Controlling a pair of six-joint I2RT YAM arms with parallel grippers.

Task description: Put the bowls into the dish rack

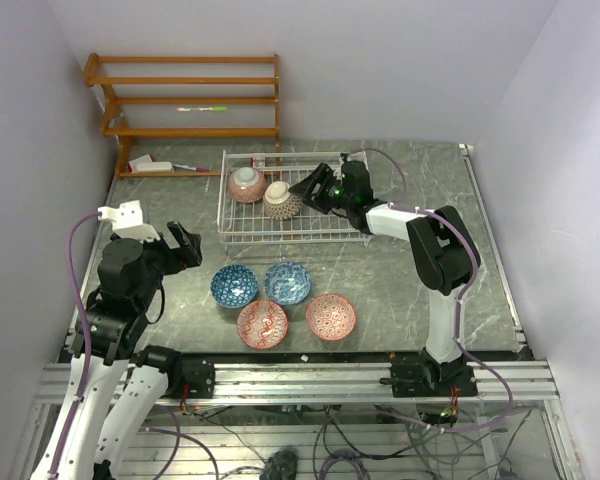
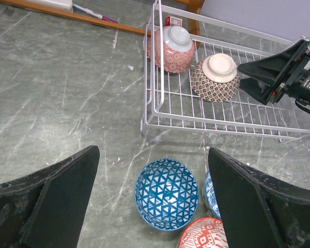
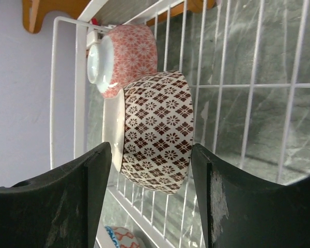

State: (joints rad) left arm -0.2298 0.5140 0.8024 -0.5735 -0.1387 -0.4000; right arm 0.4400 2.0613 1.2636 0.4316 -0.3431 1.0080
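The right gripper (image 1: 310, 190) reaches into the white wire-grid dish rack (image 3: 81, 93) in the upper middle of the overhead view. Its jaws stand apart on either side of a round ceramic bowl with a brown-and-white diamond pattern (image 3: 157, 132), and from where I look they frame the bowl rather than pinch it.

That bowl sits mouth down on the wires with its pale foot ring up, which I take to be so it drains. It is tucked just beside a red-and-white flowered bowl (image 3: 126, 57), set the same way in the rack's left end. Packing them close there seems meant to leave the right stretch of the rack for the rest.

Four bowls wait mouth up on the grey marbled table (image 1: 380, 290), in the lower middle of the overhead view:
- a blue triangle-patterned bowl (image 2: 168, 192)
- a second blue bowl (image 1: 287, 283)
- a red bowl (image 1: 262, 324)
- another red bowl (image 1: 330, 316)

The left gripper (image 1: 185, 243) hangs at the left, jaws wide apart and holding nothing. In its wrist view the triangle-patterned bowl lies between its fingers, so it is probably lined up as the next pick. The orange-brown wooden shelf (image 1: 190, 100) at the upper left plays no part.
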